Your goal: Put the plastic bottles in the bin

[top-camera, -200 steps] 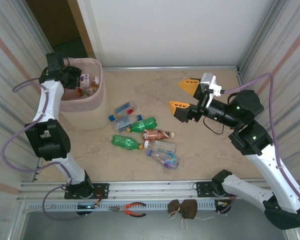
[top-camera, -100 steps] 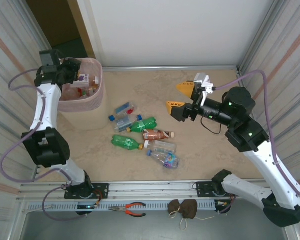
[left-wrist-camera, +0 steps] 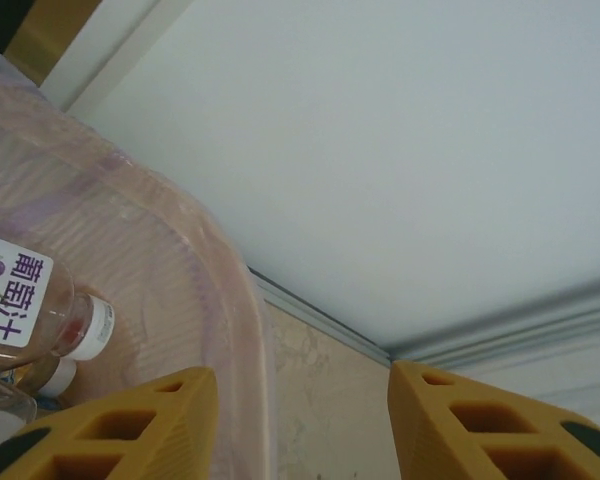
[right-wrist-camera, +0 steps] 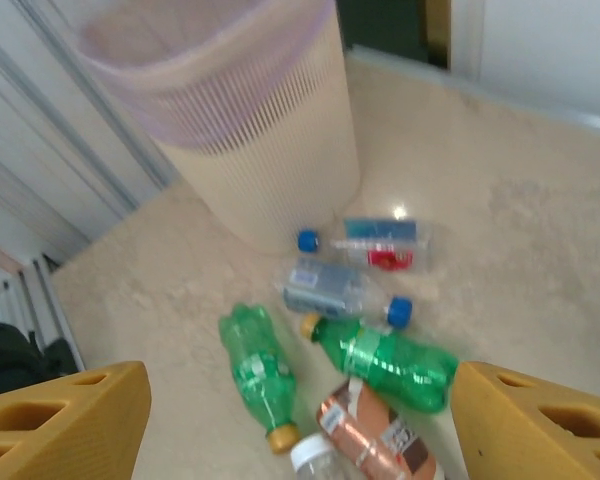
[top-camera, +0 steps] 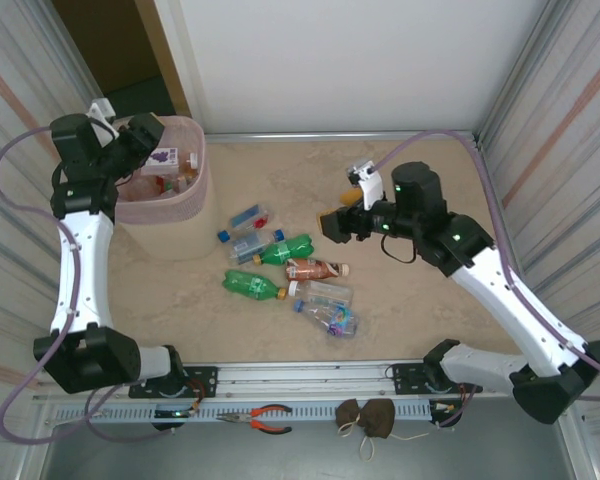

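Your right tool [right-wrist-camera: 300, 420], spread wide and empty, hovers over the plastic bottles [top-camera: 310, 268] on the table [top-camera: 410, 310] beside the bin [top-camera: 195, 195]. Lower it squarely across a green bottle [right-wrist-camera: 385, 360]. Your left tool [left-wrist-camera: 300, 420], parted and empty, hangs over the bin.

Left gripper lets go at the bin; right arm swings in toward the loose bottles.

The left gripper [top-camera: 132, 142], a second ago closed over the bin [top-camera: 180, 205], now sits back at its left rim with fingers [left-wrist-camera: 160, 420] apart and nothing between them, and its elbow has swung toward the near edge. A grape-label bottle [top-camera: 158, 158] now lies free on top of the pile inside. The right gripper [top-camera: 342, 210] has slid left, closer to the loose bottles [top-camera: 290, 248], its jaws a little narrower but wide apart.
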You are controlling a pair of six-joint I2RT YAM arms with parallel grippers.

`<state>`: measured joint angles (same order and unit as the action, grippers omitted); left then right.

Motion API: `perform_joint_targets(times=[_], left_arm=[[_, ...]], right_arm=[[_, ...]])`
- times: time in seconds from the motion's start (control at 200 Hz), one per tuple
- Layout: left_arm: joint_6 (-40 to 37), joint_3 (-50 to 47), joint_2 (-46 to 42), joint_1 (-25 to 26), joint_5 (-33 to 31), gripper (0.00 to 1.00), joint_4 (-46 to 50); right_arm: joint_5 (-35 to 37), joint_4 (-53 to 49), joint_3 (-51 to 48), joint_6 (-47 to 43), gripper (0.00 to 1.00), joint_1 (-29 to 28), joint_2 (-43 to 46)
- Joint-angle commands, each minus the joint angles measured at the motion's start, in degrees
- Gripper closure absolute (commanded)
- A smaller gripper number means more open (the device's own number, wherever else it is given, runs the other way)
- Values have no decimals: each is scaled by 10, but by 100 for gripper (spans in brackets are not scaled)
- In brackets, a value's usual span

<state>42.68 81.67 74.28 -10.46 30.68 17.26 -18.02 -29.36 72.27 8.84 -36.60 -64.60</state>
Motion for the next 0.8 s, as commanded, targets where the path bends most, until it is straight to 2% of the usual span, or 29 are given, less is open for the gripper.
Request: perform_joint_targets(times=[0.0, 0.15, 0.311, 0.546, 0.792], left_arm=[[-62, -24, -42, -5, 56, 49, -24], [-77, -36, -64, -6, 94, 46, -15], [-99, -43, -74, -6, 121, 46, 20], [-123, -59, -94, -7, 120, 45, 50], [-126, -64, -107, -8, 120, 45, 56]], right_arm=[[38, -51, 6, 19, 24, -22, -31], [70, -77, 6, 4, 26, -52, -87], [81, -75, 6, -29, 27, -109, -142], [106, -87, 54, -88, 31, -190, -252], [124, -116, 103, -127, 34, -227, -371]])
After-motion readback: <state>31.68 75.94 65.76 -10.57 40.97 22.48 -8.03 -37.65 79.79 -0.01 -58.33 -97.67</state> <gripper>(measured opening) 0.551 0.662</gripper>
